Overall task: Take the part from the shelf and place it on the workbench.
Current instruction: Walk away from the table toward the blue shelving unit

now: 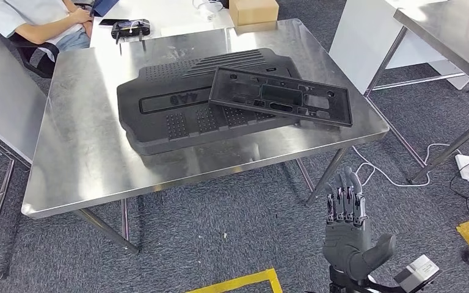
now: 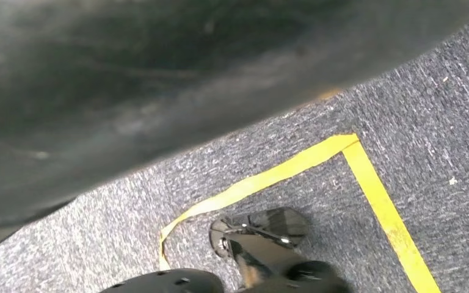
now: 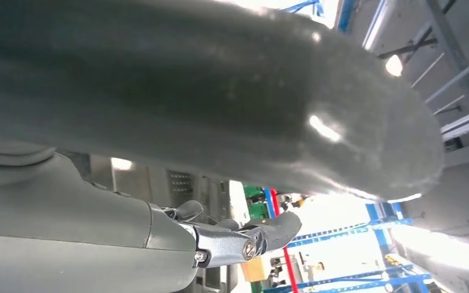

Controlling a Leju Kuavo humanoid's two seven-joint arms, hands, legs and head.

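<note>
Head view first: the workbench has a big black moulded tray on it, and the part, a flat black frame with cutouts, lies across the tray's near-right corner, with its right end hanging over the bare steel. So the part looks delivered already; my guess is it sits on the tray simply because that's where there was room to let go. The right hand is down below the bench's near-right corner, over the carpet, palm up, fingers apart and straight, thumb out to the side, holding nothing. It's well apart from the part, with the bench edge between them. A person sits at the far left, behind the bench, and a cardboard box sits on the white table further back.

Left wrist view: mostly a blurred grey thumb up close, then carpet with yellow tape. The arm seems to hang at the side. I can't tell whether those fingers are spread or curled.

Right wrist view: the grey cover and a dark fingertip pointing out at the ceiling and blue racking, nothing between the fingers.
</note>
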